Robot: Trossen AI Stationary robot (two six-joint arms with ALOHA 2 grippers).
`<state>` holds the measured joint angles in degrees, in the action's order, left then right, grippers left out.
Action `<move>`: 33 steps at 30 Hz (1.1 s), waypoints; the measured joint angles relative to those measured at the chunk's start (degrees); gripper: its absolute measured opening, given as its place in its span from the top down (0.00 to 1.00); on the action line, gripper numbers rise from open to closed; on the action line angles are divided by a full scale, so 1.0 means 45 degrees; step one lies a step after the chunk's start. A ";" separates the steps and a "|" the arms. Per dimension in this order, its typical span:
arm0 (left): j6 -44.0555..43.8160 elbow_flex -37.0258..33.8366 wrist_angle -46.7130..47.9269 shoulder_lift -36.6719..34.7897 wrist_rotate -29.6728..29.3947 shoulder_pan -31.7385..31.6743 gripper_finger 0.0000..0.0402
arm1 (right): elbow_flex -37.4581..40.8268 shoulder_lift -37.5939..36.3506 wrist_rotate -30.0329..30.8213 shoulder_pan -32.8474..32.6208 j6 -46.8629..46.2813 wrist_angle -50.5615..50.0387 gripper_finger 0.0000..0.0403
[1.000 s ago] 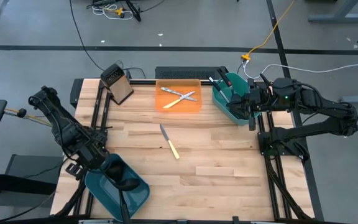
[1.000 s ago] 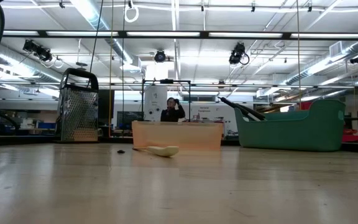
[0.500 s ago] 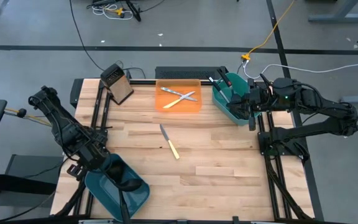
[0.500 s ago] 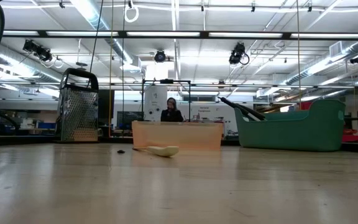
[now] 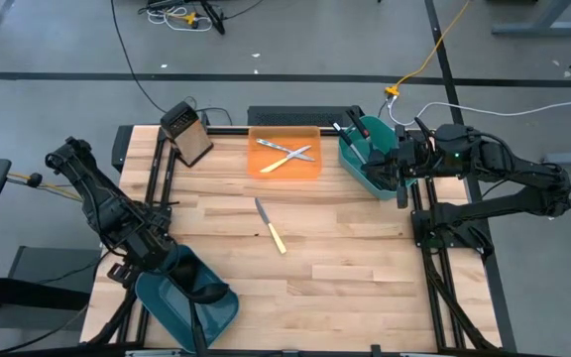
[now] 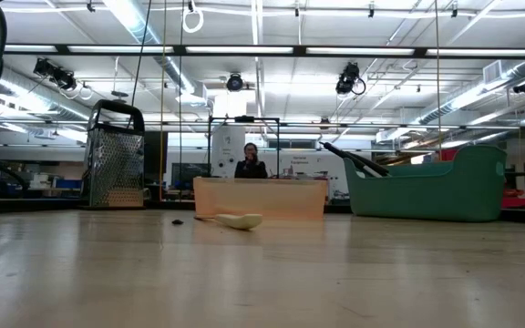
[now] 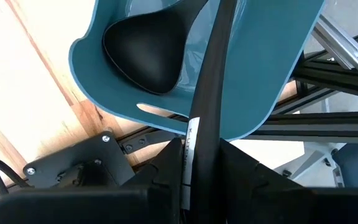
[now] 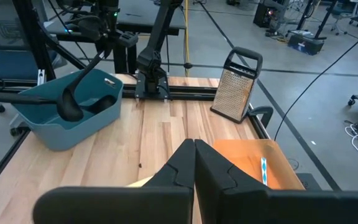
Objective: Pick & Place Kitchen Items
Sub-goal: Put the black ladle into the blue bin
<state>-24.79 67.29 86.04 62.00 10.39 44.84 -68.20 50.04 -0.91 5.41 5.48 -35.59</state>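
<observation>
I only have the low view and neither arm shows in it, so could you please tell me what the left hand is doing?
Observer: The left hand is shut on a black ladle, whose bowl is at the left teal bin on the table's front-left corner.
Operator: Thank you. Where is the right hand?
Observer: The right hand is shut and empty, beside the right teal bin at the table's right edge.
Operator: And the pale thing before the tray?
Observer: It is a yellow-handled knife, lying mid-table, apart from the orange tray.
</observation>
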 joint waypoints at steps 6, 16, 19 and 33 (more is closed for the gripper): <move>-0.0031 0.0000 0.0000 0.0000 0.0066 0.0000 0.80 | 0.0000 0.0000 0.0000 -0.0003 0.0000 0.0000 0.99; -0.0274 0.0005 0.0000 0.0000 0.0991 -0.0005 0.80 | 0.0000 0.0000 0.0000 -0.0002 0.0000 0.0003 0.99; -0.0279 0.0005 -0.0005 0.0000 0.0984 -0.0005 0.80 | -0.0004 -0.0001 0.0000 -0.0005 0.0000 0.0001 0.99; 0.0561 0.0019 -0.0072 0.0973 0.0994 0.0170 0.80 | 0.0000 -0.0005 0.0005 -0.0001 0.0010 -0.0006 0.99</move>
<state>-22.26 67.37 85.72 66.38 14.86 45.60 -68.20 50.02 -0.89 5.41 5.52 -35.62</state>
